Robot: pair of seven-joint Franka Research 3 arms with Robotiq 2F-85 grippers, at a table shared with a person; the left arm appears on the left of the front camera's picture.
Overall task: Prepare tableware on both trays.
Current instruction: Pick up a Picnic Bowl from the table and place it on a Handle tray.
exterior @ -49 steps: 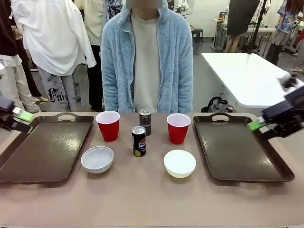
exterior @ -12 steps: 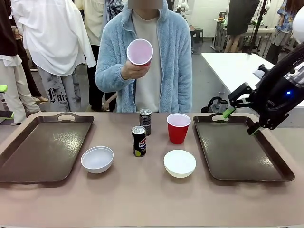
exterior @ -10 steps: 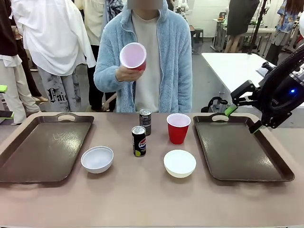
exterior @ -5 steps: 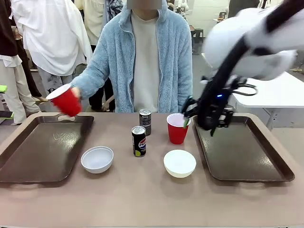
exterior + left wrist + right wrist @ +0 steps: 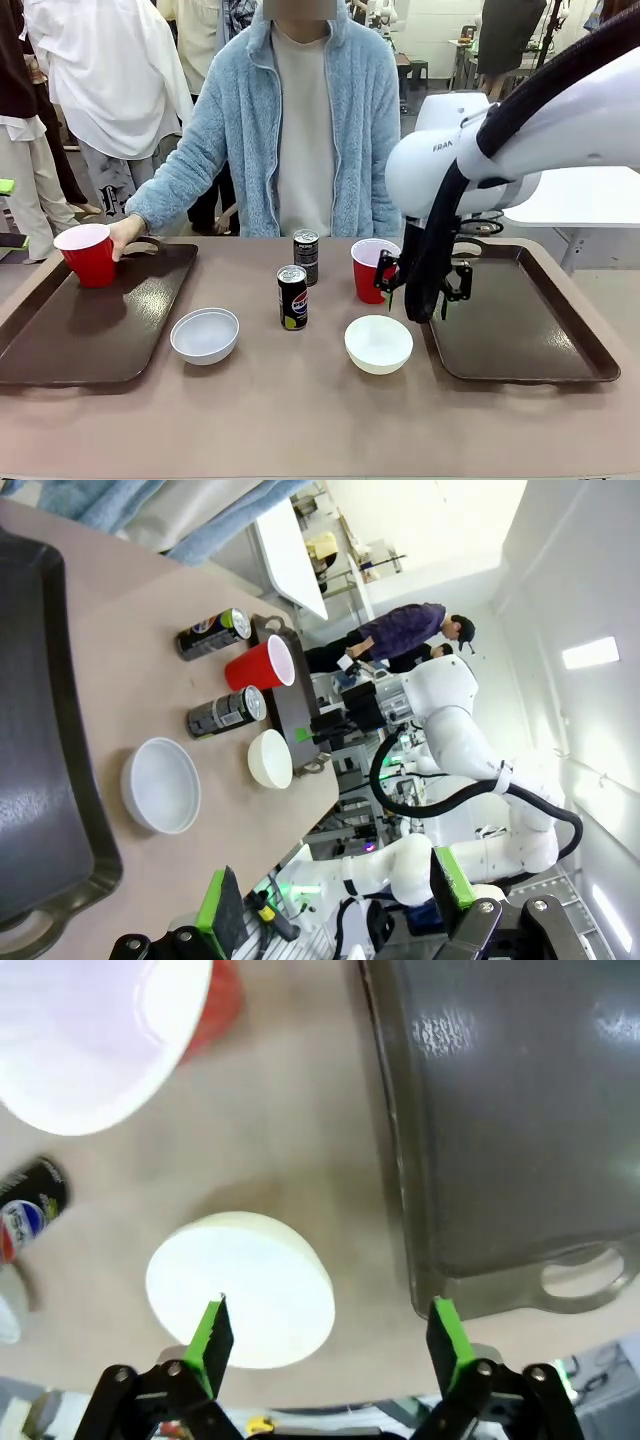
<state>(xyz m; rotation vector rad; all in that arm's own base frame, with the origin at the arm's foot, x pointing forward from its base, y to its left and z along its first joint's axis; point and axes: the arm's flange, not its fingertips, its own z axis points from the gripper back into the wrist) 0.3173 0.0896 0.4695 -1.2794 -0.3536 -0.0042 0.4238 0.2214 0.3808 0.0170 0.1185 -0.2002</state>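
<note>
Right hand: released, fingers spread, hanging just at 3 o'clock of the red cup.
Cup: upright on the surface, just at 9 o'clock of the right tray.
Grip: likely lower, straddle the wall, squeeze gently; thin plastic buckles.
Left hand: released, well apart.
Easy to make out: right hand in the front view, black and open.

cup on left tray | other cup left of right tray

A person in a pale blue fleece at the tan table's far side — a white-shirted bystander behind.
</note>
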